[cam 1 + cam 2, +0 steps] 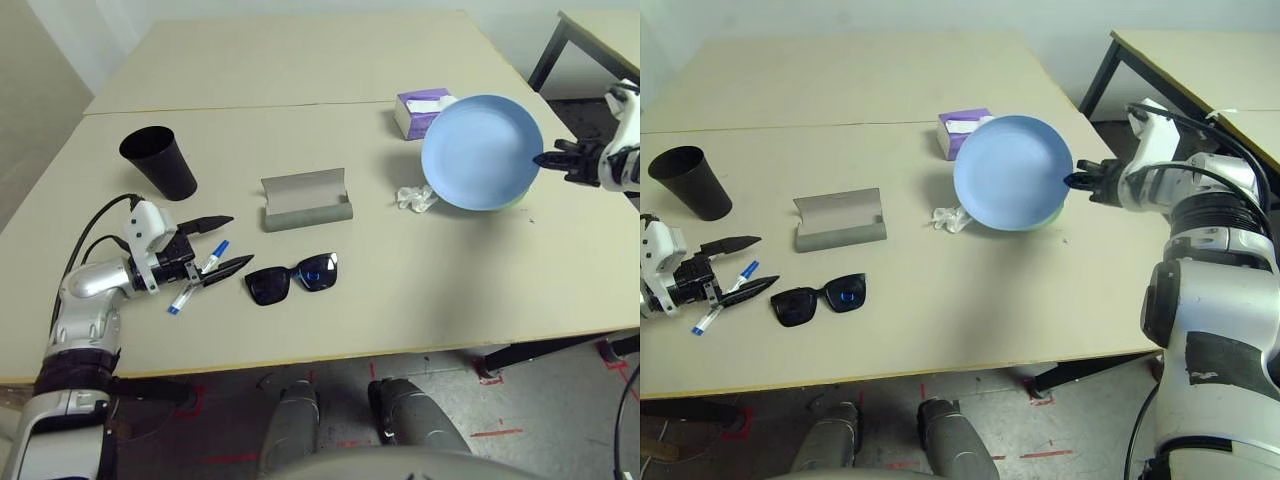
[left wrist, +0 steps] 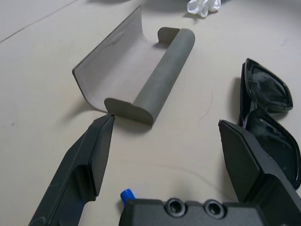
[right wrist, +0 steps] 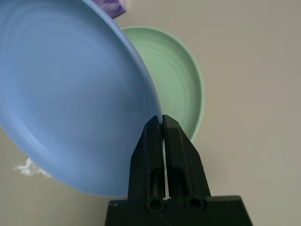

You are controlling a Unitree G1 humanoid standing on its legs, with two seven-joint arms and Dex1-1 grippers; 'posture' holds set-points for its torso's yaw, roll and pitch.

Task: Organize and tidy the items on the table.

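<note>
Matte beige tabletop [image 1: 420, 270]: round blue plate [image 1: 482, 150] is pinched, tilted above the green plate [image 3: 181, 89], by the right gripper [image 1: 545, 158]; left gripper [image 1: 222, 243] is spread empty near that plate's far-off pen [image 1: 198, 277].

Two plates [image 3: 70, 94], one cup [image 1: 160, 160]

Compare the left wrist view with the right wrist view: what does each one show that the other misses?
Left wrist view alone: the open grey felt glasses case, the black plastic sunglasses, a blue pen cap and the open left gripper. Right wrist view alone: the round blue plate pinched at its rim by the shut right gripper, tilted over the round green plate, plus a corner of the purple tissue box. Both: the crumpled white tissue wad and the beige table.
</note>
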